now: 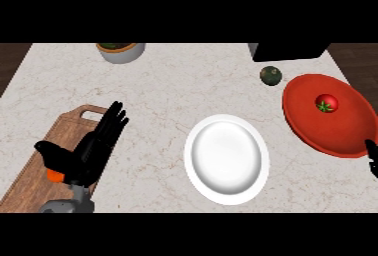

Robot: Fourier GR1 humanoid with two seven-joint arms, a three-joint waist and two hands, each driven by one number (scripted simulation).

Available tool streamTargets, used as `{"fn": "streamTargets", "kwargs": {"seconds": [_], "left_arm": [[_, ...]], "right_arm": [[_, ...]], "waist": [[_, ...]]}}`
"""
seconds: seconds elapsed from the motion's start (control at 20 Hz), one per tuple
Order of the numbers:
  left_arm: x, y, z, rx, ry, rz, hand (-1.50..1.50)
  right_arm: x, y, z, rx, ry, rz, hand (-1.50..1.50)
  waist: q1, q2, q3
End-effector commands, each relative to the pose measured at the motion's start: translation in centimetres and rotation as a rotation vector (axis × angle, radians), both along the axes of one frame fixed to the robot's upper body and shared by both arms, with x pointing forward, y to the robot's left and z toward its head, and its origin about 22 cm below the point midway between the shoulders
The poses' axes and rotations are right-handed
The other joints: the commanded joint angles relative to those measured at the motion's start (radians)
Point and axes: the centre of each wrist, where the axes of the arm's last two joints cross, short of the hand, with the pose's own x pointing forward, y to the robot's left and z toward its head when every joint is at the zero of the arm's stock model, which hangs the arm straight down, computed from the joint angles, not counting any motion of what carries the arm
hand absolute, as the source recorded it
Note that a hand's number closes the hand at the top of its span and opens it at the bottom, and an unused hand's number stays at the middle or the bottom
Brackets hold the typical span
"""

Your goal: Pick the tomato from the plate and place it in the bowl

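A red tomato (326, 103) with a green stalk lies on the red plate (310, 130) at the right of the counter. Left of the plate stands the white bowl (225, 159), with nothing in it. My left hand (87, 152) rests open over the wooden board at the left, fingers straight and pointing away, far from the tomato. Only a black sliver of my right hand (372, 159) shows at the right edge, just beside the plate's near rim and below the tomato.
A wooden cutting board (40, 170) lies under my left hand. A dark green round fruit (271, 75) sits just left of the plate's far rim. A grey pot (120, 51) stands at the back left, a black box (289, 51) at the back right.
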Motion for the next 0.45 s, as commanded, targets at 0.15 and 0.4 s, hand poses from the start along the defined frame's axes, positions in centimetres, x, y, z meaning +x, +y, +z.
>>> {"fn": "streamTargets", "kwargs": {"seconds": [0.15, 0.4], "left_arm": [[-0.7, 0.7, -0.4, -0.01, 0.01, 0.036, 0.0], [-0.6, 1.5, 0.1, 0.009, -0.002, 0.055, 0.0]], "right_arm": [[-8.2, 3.1, -0.9, 0.011, 0.062, 0.072, 1.5], [-12.0, 6.1, -4.1, 0.079, 0.206, 0.17, 1.5]], "waist": [[-0.039, -0.005, 0.002], [-0.057, -0.004, 0.005]]}}
